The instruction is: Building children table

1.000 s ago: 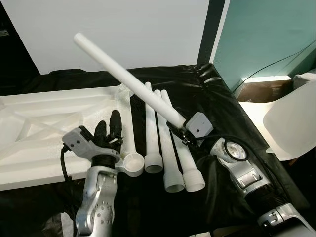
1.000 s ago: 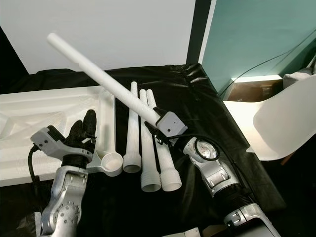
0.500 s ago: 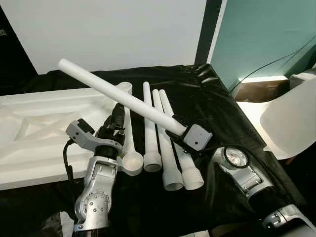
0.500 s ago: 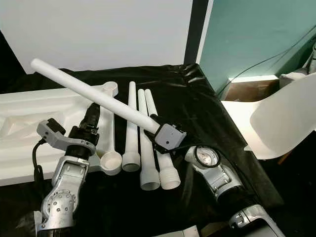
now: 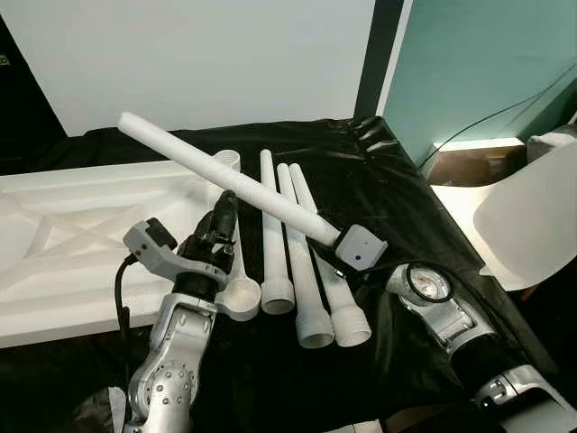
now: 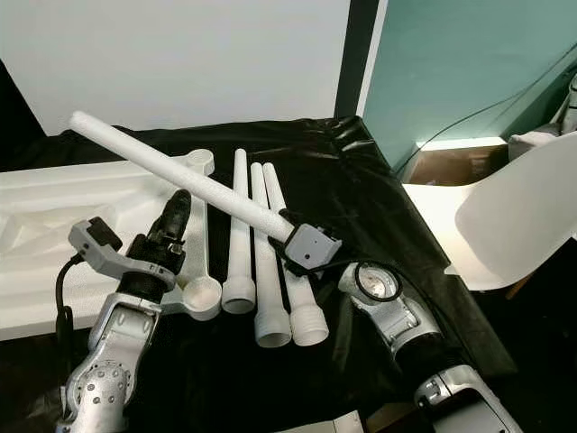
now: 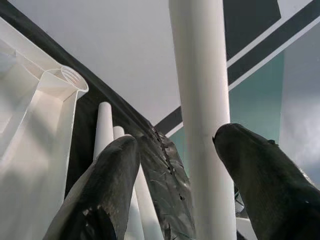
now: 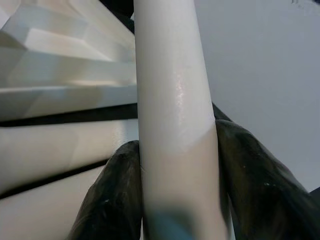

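Observation:
My right gripper [image 5: 330, 237] is shut on the thick end of a long white table leg [image 5: 225, 178], which slants up and to the left above the black cloth. In the right wrist view, black fingers [image 8: 117, 195] clamp both sides of the leg [image 8: 172, 100]. My left gripper [image 5: 224, 213] is open and raised under the leg's middle. In the left wrist view, the leg [image 7: 202, 100] is just beyond its spread fingers [image 7: 107, 185]. The upturned white tabletop [image 5: 63, 244] lies at the left. Three more legs [image 5: 302, 262] lie side by side on the cloth.
A round cup at the tabletop's own corner lies beside the loose legs. A white chair [image 5: 532, 216] stands at the right, with a brown box [image 5: 469, 167] and a black cable behind it. The cloth-covered surface drops off at its right edge [image 5: 451, 225].
The held leg has tipped down to a flatter slant. My left gripper has risen from beside the tabletop to the leg, which is now just beyond its fingertips.

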`<state>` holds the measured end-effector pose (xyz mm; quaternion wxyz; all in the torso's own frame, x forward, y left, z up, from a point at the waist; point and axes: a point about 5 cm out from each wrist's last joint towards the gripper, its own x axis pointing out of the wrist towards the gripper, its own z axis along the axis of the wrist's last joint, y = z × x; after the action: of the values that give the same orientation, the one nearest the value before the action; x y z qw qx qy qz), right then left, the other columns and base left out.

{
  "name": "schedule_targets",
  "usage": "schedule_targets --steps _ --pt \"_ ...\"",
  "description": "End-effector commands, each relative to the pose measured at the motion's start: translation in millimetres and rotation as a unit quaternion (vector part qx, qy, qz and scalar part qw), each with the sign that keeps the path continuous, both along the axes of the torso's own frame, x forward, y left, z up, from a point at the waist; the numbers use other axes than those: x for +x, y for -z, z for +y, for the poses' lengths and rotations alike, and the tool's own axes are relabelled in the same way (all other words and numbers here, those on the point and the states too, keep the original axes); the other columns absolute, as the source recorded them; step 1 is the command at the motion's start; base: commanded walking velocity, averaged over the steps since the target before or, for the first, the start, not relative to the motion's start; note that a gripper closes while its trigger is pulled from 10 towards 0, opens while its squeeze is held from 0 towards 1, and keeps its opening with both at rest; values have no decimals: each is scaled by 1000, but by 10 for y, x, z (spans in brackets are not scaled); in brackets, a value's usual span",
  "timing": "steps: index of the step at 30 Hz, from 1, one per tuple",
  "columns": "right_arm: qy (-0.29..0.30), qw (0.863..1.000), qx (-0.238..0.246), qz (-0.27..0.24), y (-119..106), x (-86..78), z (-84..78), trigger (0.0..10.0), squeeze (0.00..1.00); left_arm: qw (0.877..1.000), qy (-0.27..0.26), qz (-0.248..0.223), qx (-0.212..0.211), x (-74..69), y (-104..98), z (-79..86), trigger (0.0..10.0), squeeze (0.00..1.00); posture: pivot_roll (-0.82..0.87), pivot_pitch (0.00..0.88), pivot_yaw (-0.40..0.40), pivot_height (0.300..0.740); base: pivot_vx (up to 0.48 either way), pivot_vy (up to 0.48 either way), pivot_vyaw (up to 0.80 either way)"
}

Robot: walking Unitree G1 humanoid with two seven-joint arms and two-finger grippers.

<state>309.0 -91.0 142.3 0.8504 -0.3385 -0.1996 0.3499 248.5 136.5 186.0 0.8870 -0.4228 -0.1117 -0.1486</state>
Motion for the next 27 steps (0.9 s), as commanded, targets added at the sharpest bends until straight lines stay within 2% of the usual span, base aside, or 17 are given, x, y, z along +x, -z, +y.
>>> schedule_targets --steps 1,4,10,20,27 --pt "2 1000 1 -7 -31 27 -1 10000 0 984 107 -142 12 -108 -145 -110 10000 0 102 0 -25 740 0 0 0" --pt "-10 1000 -5 -11 -20 11 30 10000 0 983 111 -147 12 -94 -171 -130 10000 0 107 0 -29 740 0 0 0" --pt "-39 999 -26 -9 46 -53 71 10000 0 982 117 -147 30 42 -191 -236 10000 0 104 0 -27 740 0 0 0" --pt "-46 998 -23 -27 17 -110 13 10000 0 984 119 -121 55 132 -106 -265 10000 0 75 0 -13 740 0 0 0" --pt "-48 998 -24 -25 52 -148 -12 10000 0 983 118 -134 47 175 -148 -304 9843 0 70 0 -13 740 0 0 0"
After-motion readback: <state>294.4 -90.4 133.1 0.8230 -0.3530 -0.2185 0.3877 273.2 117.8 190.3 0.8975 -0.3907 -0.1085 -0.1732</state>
